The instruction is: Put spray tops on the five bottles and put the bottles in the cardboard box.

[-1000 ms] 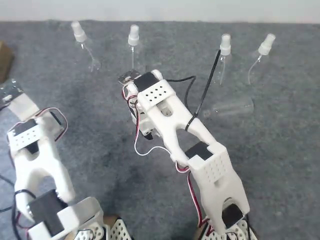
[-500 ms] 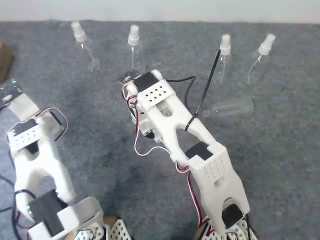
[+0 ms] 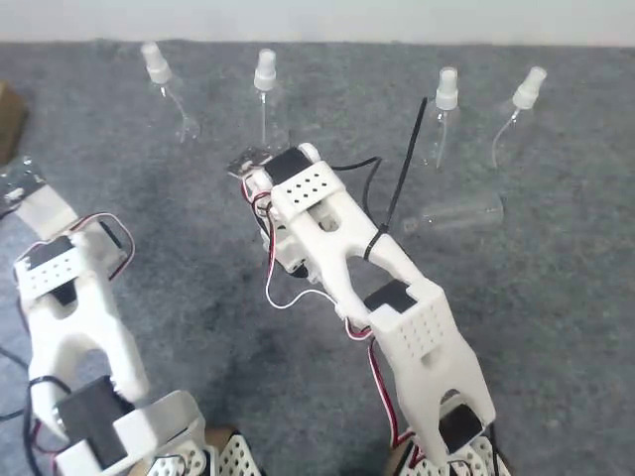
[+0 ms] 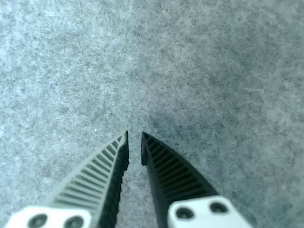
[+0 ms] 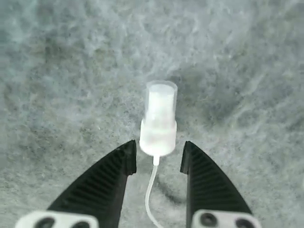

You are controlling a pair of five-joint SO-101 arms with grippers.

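White plastic arms (image 3: pixel 337 228) — black servos (image 3: pixel 392 296), red-and-black cables (image 3: pixel 401 171), ribbed dark jaws

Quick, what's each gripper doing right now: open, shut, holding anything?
Left gripper: shut, holding nothing.
Right gripper: open, with a spray top between its tips, not clamped on it.

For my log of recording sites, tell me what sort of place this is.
Likely a small robotics test bench, not a factory: a white printed-plastic arm with loose red and black wires, a grey felt-like table mat, and clear bottles with white spray tops lined up.
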